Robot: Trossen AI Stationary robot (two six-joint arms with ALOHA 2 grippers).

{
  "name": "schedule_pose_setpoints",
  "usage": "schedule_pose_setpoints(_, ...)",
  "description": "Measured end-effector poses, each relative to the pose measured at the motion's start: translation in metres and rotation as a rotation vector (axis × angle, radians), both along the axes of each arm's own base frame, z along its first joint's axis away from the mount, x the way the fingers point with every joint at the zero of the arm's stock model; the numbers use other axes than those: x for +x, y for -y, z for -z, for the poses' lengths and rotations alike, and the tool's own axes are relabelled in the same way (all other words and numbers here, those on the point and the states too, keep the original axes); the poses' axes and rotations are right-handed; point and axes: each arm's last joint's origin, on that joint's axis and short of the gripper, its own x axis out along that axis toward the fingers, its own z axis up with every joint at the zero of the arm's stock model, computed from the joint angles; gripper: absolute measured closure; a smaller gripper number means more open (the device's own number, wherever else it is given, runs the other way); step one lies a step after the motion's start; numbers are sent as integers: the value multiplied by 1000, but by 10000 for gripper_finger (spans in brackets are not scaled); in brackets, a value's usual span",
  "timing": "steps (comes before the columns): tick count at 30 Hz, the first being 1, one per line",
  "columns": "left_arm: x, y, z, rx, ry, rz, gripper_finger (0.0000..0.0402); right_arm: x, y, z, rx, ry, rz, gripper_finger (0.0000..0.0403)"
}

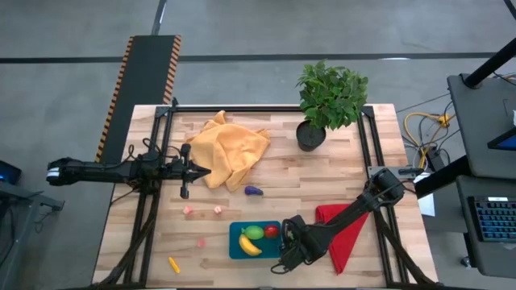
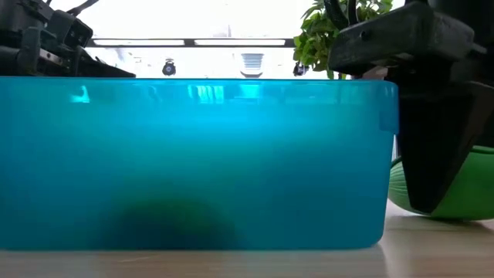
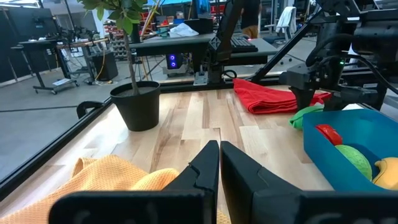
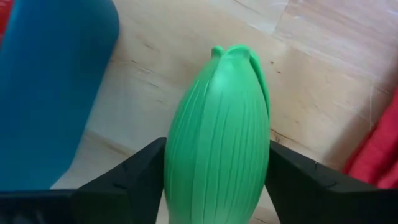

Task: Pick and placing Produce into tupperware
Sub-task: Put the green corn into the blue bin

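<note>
The right gripper [image 4: 216, 180] clamps its fingers [image 4: 127, 177] on a ribbed green vegetable [image 4: 216, 137] beside the teal tupperware [image 4: 50, 87], while the left gripper [image 3: 219, 165] rests pinched closed, empty.

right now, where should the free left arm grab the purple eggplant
Probably across its slim middle, from straight above: the eggplant lies flat on bare wood, clear of the orange cloth and the blue container. The left end effector is nearest.

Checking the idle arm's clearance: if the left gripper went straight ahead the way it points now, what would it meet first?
Hard to say. The left gripper, fingers shut, is by the orange cloth, and the left wrist view shows the cloth below and to the left of the fingers, with bare wood past the fingertips. Whether it would meet the cloth or skim over is unclear.
</note>
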Motion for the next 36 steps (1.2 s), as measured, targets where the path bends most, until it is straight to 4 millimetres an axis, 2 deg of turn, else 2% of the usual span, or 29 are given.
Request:
schedule_pose_setpoints(4,0,0,0,0,0,0,402,0,0,0,-1,-1,-19,186)
schedule_pose_setpoints(24,0,0,0,0,-1,0,402,-4,3,-2,-37,-40,-76,187)
schedule_pose_setpoints(30,0,0,0,0,-1,1,402,-5,4,-20,-45,-47,-102,186)
schedule_pose_setpoints(36,0,0,0,0,-2,1,402,-1,3,-49,-88,70,-197,186)
